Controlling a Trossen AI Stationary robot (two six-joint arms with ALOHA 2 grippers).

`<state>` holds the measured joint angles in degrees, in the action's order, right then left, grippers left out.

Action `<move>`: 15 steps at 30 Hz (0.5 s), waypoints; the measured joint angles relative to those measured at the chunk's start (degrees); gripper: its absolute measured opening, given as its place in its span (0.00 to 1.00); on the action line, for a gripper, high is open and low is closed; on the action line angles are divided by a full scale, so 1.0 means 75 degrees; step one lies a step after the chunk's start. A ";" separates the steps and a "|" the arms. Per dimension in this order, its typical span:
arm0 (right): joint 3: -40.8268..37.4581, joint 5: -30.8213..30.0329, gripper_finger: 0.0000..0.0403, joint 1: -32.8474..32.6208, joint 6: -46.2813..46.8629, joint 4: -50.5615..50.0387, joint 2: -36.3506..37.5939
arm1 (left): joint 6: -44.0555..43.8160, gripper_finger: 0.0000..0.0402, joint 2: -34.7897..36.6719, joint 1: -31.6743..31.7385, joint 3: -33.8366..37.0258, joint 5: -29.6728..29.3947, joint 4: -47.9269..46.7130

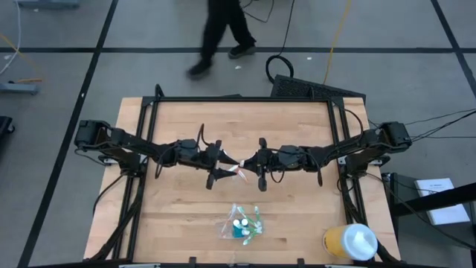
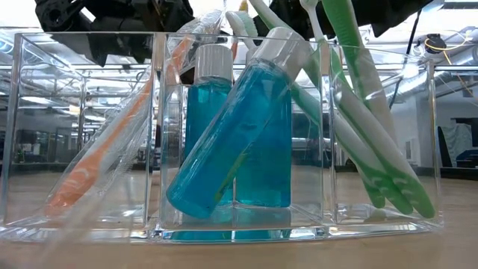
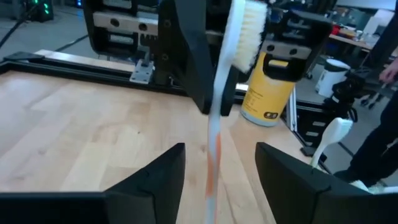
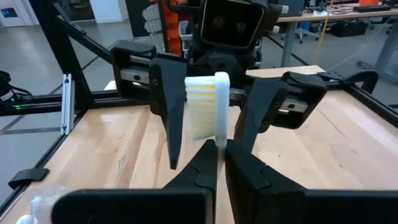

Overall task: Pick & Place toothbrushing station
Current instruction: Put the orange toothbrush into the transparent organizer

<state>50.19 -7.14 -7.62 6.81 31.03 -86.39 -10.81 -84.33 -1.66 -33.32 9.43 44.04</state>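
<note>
The toothbrushing station [image 1: 239, 225], a clear plastic holder, sits on the wooden table [image 1: 178, 223] near its front edge, about midway across and well apart from both arms. In the low view its 3 compartments stand side by side: an orange toothbrush in a clear wrapper [image 2: 101, 153] leans in one end compartment, 2 blue bottles with pale caps [image 2: 235, 131] fill the middle one, the nearer bottle tilted across the upright one, and green and white toothbrushes [image 2: 373, 127] lean in the other end compartment. Farther back, over the middle of the table, the 2 arms meet tip to tip around a white toothbrush [image 4: 205, 112] with an orange stretch on its handle. The right pincer [image 1: 251, 167] is clamped narrow on the handle just below the bristled head, as its own wrist view shows. The left pincer [image 1: 220, 165] faces it with its fingers [image 3: 152, 177] about half open on either side of the handle, not touching it. A yellow cup with a white lid [image 1: 351, 242] stands at the table's front right corner. On the floor beyond the table, a person's dark-trousered legs [image 1: 222, 33] are in view.
</note>
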 joint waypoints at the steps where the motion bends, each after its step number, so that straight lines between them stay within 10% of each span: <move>1: 0.0000 0.0000 0.02 0.0000 0.0000 0.0000 0.0000 | 0.0000 0.50 0.0000 -0.0019 0.0001 -0.0004 0.0048; 15: 0.0000 -0.0003 0.02 -0.0023 -0.0055 0.0056 0.0000 | 0.0017 0.45 -0.0006 -0.0048 -0.0322 -0.0329 -0.0088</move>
<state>50.19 -7.16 -7.79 6.40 31.44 -86.39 -10.68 -84.38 -2.02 -35.74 6.96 43.38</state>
